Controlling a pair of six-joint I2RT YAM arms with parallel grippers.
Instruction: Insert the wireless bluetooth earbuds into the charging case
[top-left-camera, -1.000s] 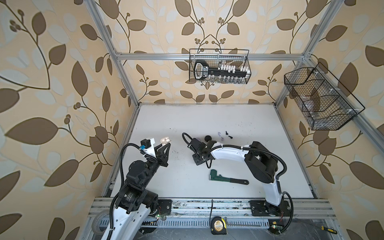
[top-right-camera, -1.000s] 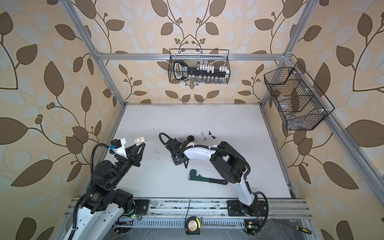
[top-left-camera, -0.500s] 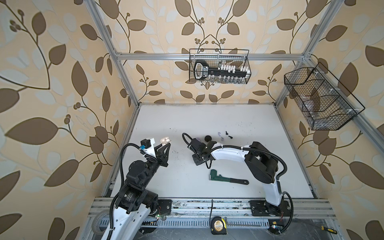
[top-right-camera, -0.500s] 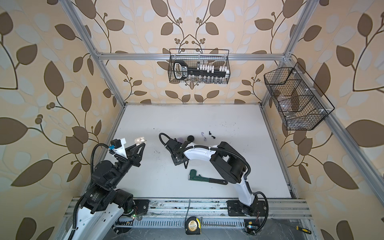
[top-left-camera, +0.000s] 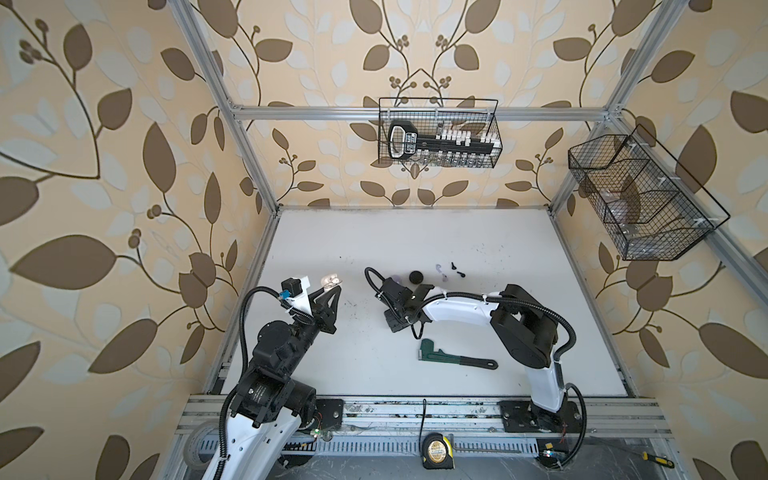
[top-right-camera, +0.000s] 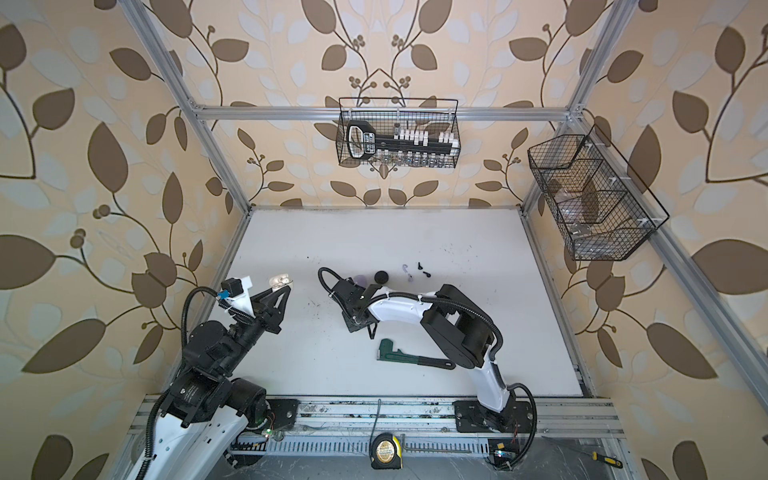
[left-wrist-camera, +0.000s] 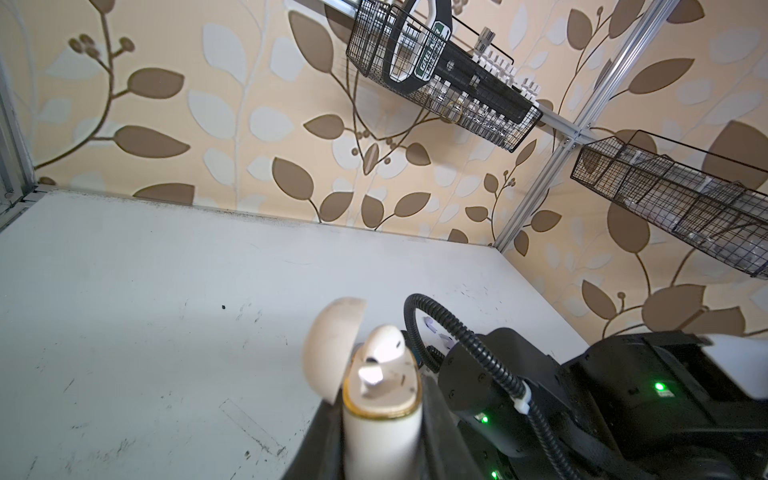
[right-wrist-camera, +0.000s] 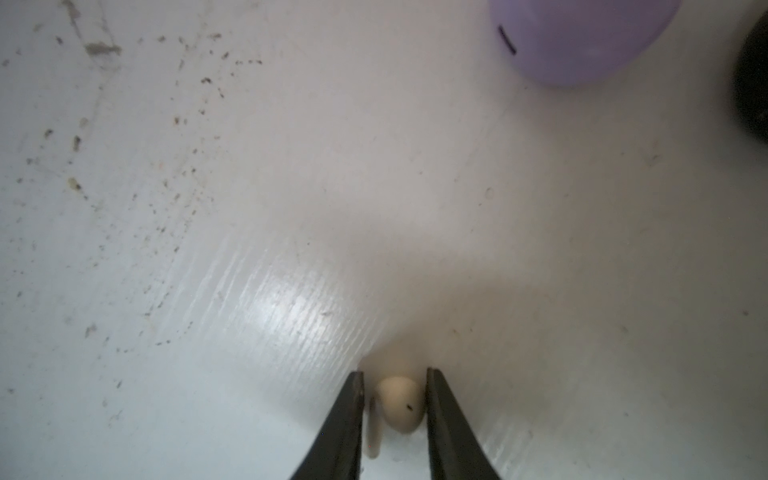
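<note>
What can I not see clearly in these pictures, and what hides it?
Right wrist view: whether the right end effector touches the white earbud; close and blurred.
Same view: black case, cut off by the edge.
Left wrist view: second socket of the white charging case held by the left end effector; blurred.
Both top views: lavender earbuds, too small.

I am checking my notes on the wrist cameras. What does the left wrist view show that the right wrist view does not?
Only the left wrist view: the open white case in the left gripper, one white earbud seated in it, and the wire baskets. Only the right wrist view: another white earbud between the jaws of the right gripper, and the lavender case. Both: the white table.
</note>
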